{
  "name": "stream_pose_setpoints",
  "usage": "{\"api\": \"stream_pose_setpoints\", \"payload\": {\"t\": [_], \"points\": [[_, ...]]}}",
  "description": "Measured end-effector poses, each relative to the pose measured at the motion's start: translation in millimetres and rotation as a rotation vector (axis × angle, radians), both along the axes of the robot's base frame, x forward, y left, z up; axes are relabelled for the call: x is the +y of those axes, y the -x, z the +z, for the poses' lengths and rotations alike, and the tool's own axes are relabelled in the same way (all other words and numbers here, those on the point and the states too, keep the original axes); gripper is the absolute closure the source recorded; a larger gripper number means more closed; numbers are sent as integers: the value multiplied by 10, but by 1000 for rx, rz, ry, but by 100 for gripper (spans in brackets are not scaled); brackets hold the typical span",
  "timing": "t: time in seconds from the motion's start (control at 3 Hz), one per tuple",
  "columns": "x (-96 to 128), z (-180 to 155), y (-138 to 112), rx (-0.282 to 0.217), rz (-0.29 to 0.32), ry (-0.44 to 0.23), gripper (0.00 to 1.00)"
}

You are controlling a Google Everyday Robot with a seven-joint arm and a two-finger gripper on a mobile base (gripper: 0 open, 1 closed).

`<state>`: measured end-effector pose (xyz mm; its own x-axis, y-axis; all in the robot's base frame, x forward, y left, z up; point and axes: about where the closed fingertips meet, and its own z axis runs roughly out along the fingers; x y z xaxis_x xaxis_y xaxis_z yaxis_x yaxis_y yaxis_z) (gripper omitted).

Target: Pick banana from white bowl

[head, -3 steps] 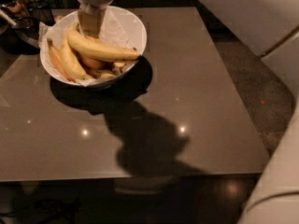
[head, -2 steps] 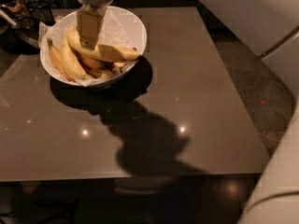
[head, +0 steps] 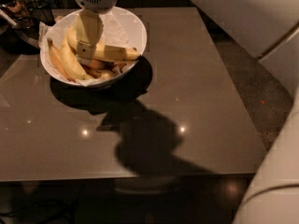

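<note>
**Opening wider over the bowl**

Compared with a second ago, the hand [head: 83, 55] has opened wider over the white bowl [head: 140, 31]. Its tip still stands above the fruit [head: 117, 53]. It crosses the banana's left part and hides that end, which showed fully earlier. The bowl, its crinkled paper lining [head: 114, 29] and the other bananas [head: 69, 64] along the left wall lie as they did.

The banana lies across the middle of the bowl, on top of the others. It runs from the hand toward the right rim, where its tip ends just inside the edge. Its skin is yellow and gently curved, with a darker tip.

The hand is above the banana, but I cannot tell whether it has closed on it. The bowl stands at the far left corner of the desk [head: 196, 101], and the arm's shadow [head: 149, 143] falls across the desk's middle.
</note>
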<state>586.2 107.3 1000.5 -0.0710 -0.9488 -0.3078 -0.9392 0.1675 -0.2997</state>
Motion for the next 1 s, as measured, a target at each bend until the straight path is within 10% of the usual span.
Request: {"api": "stream_pose_setpoints", "payload": {"t": [0.33, 1.0], "points": [[-28, -122, -69, 22, -46, 5, 0], [-10, -297, -187, 73, -92, 22, 40]]}}
